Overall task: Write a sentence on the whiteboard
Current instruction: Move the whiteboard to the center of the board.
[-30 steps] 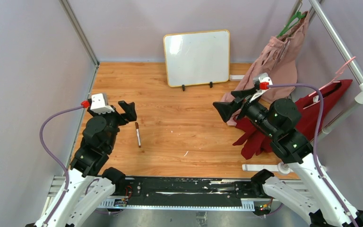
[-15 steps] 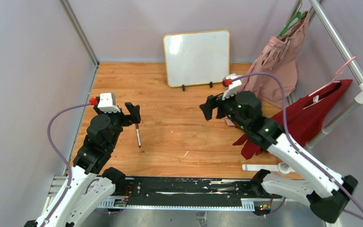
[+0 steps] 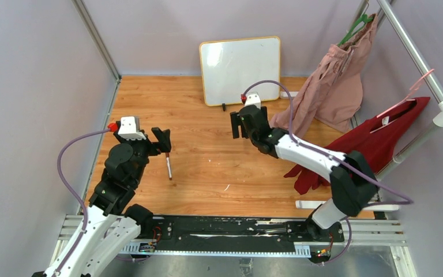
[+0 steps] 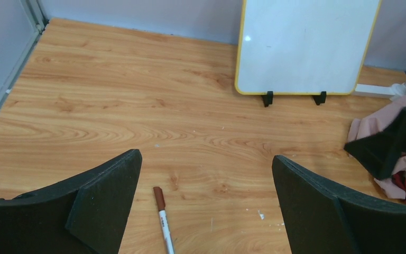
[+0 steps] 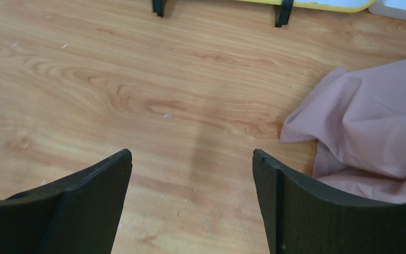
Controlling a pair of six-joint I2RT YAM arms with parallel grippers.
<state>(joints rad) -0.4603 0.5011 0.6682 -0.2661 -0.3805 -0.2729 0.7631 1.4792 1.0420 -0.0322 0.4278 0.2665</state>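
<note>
**A:** Where does the rectangular white board with the thin yellow-orange frame (image 3: 240, 70) stand, and how will it handle?

**B:** It is at the far edge of the wooden tabletop (image 3: 207, 184), upright on two small black feet (image 4: 267, 98) and leaning back, apparently against the rear wall. Its face is turned toward the arms and has no writing on it. Its long side seems to run left to right. I judge it light, stiff and slick-faced, so a hard push may slide or tip it. The frame edge is the place to steady it.

**A:** And the pen?

**B:** The slim white marker with the reddish-brown cap (image 3: 168, 164) lies flat on the wood, well apart from the board. It is just ahead of the left gripper (image 3: 162, 140). In the left wrist view the marker (image 4: 164, 222) sits between the two black fingers (image 4: 105, 190). Its long axis runs near to far, with the cap toward the board. It is probably light, rigid and smooth, so it may roll. I would pinch it mid-barrel, across its axis.

**A:** What are the fingers doing?

**B:** Both pairs are spread wide and hold nothing. The right gripper (image 3: 236, 124) hangs over bare wood in front of the board's feet, beside a crumpled pink cloth (image 5: 365, 137).
</note>
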